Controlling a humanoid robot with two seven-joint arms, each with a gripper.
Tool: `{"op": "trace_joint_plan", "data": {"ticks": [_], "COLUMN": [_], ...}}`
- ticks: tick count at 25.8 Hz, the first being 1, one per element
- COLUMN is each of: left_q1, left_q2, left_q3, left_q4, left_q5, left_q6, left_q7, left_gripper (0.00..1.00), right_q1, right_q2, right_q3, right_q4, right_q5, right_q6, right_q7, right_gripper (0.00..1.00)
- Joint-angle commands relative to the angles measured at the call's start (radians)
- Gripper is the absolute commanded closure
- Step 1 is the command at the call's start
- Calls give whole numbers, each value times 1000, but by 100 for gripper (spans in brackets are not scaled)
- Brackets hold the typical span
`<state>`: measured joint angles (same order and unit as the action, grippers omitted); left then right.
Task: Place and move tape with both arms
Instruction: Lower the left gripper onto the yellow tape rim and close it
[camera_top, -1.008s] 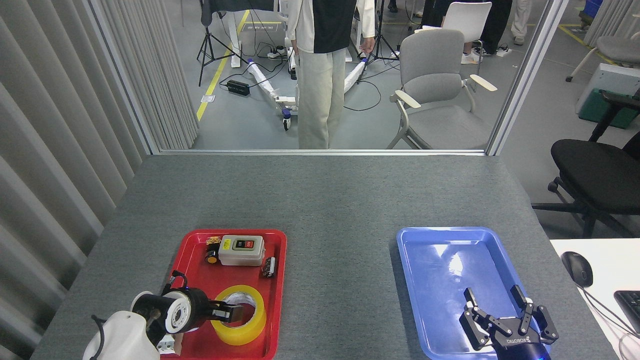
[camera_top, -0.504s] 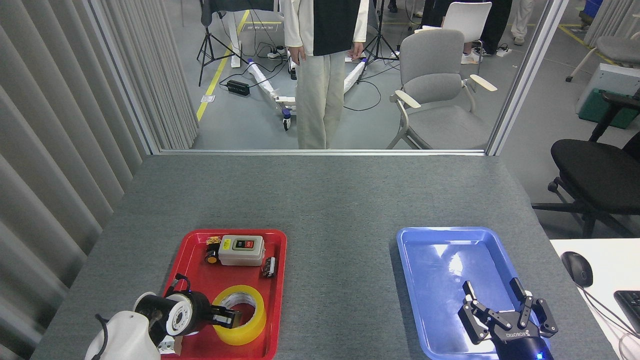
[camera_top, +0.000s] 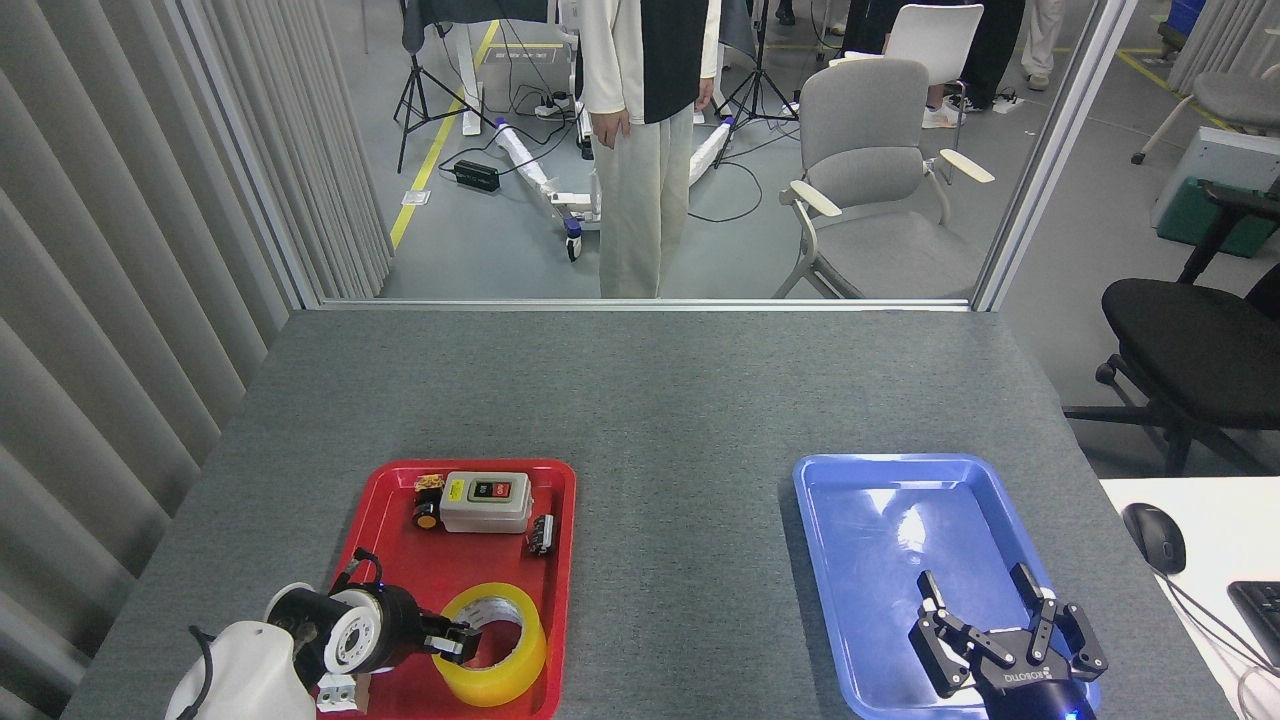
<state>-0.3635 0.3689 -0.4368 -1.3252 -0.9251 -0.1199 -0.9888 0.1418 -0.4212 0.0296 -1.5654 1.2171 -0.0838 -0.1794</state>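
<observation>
The yellow tape (camera_top: 522, 662), a wide roll with a white core, lies at the near end of the red tray (camera_top: 372, 522). My left gripper (camera_top: 458, 640) comes in from the left with its black fingers pinched on the roll's left wall, one tip inside the core. My right gripper (camera_top: 973, 582) hovers over the near end of the blue tray (camera_top: 880, 520), its claws spread wide with nothing between them.
A grey switch box (camera_top: 485, 501) and two small parts (camera_top: 427, 512) (camera_top: 541, 533) sit at the red tray's far end. A mouse (camera_top: 1158, 536) and keyboard (camera_top: 1262, 608) lie on a white desk at right. Behind the glass stand a person (camera_top: 645, 150) and a chair (camera_top: 870, 180).
The tape has shifted right and toward me in the red tray, and my left fingers now sit on its left wall. My right gripper has drifted slightly left and nearer.
</observation>
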Motion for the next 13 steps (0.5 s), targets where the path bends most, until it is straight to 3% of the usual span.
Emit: {"op": "trace_joint_plan", "data": {"ticks": [1,9,13], "left_q1": [-3,-34,-63], "left_q2": [4,13,48], "left_q3": [6,86,87], "left_q4": [-11,-71,-72], "left_q5": [8,38,190], "left_q6": [-7,-49,-70], "left_q7": [-4,1,73], "left_gripper": [100,100,100], "right_q1": [-1,2,1], "right_q2": [-4,-7,-8], "right_q3": [-4,-5,-5], "right_q4": [1,1,-1], "right_q5": [1,1,-1], "right_q6": [-1,-28,-63], "right_q7": [1,1,1], "right_gripper": [0,0,0]}}
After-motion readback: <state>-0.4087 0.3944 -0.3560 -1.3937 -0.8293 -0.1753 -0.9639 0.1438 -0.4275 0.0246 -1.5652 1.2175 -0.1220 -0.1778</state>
